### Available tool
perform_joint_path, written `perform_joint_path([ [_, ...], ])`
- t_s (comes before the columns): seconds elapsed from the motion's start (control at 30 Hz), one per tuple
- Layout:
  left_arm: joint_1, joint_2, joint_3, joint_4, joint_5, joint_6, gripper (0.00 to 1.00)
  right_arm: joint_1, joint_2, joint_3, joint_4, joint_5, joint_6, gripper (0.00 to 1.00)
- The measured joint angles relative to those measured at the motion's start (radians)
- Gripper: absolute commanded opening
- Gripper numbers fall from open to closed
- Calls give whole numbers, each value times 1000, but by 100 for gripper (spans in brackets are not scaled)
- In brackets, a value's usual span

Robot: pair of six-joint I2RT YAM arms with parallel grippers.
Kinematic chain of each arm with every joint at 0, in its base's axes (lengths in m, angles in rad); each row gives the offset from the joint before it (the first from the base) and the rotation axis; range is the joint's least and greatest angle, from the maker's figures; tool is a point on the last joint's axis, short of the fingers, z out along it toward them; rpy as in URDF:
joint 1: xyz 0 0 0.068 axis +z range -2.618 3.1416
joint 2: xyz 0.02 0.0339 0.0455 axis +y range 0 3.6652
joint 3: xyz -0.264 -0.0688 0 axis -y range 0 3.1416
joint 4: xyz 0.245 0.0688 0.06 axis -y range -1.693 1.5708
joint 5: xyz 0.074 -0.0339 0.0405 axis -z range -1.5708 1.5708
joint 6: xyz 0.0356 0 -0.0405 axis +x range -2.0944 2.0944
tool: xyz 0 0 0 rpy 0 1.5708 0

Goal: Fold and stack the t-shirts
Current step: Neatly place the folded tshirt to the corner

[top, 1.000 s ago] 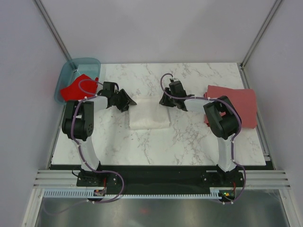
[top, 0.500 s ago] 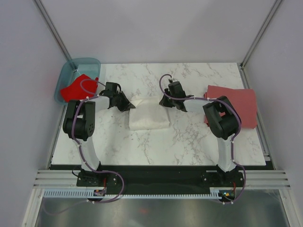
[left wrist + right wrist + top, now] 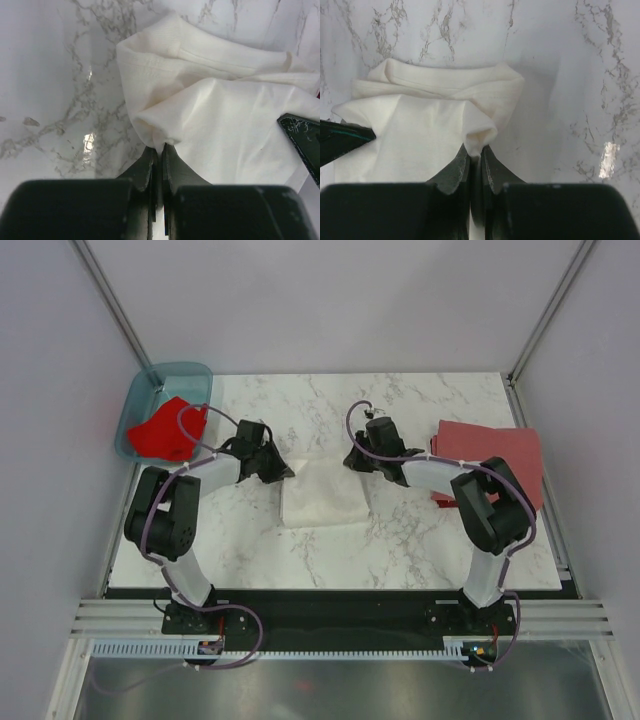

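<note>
A folded white t-shirt (image 3: pixel 322 495) lies mid-table on the marble. My left gripper (image 3: pixel 284 469) is shut on the shirt's far left corner; the left wrist view shows white cloth (image 3: pixel 210 115) pinched between the black fingers (image 3: pixel 145 167). My right gripper (image 3: pixel 352 460) is shut on the far right corner, with a roll of white cloth (image 3: pixel 480 135) caught between its fingers (image 3: pixel 495 170). A dull brick-red t-shirt (image 3: pixel 495 462) lies folded flat at the table's right edge. A bright red t-shirt (image 3: pixel 160 430) sits crumpled in the teal tub. No chest print shows on the white shirt.
The translucent teal tub (image 3: pixel 190 373) stands off the table's far left corner. Bare marble table (image 3: pixel 400 540) runs in front of the white shirt. Grey walls and metal frame posts close in the back and sides.
Both grippers have closed on the white shirt's far corners. Both arms and the shirt have shifted slightly right and toward the near edge.
</note>
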Motion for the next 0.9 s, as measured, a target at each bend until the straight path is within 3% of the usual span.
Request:
perform_joint_path([
  [0.13,-47,-66,-31,6,-27,-1,2,0,-101,-68,5,22,2,0],
  [0.3,-130,-145,-81,37,-50,-32,2,3,-355,-220,-32,107,37,0],
  [0.5,-322,-263,-79,70,-102,-97,2,-53,-655,-256,-158,187,51,0],
  [0.7,-521,-227,93,85,-175,-140,2,-265,-779,-241,-336,182,33,0],
  [0.9,-669,18,410,101,-210,-152,2,-625,-787,-149,-491,27,-3,0],
])
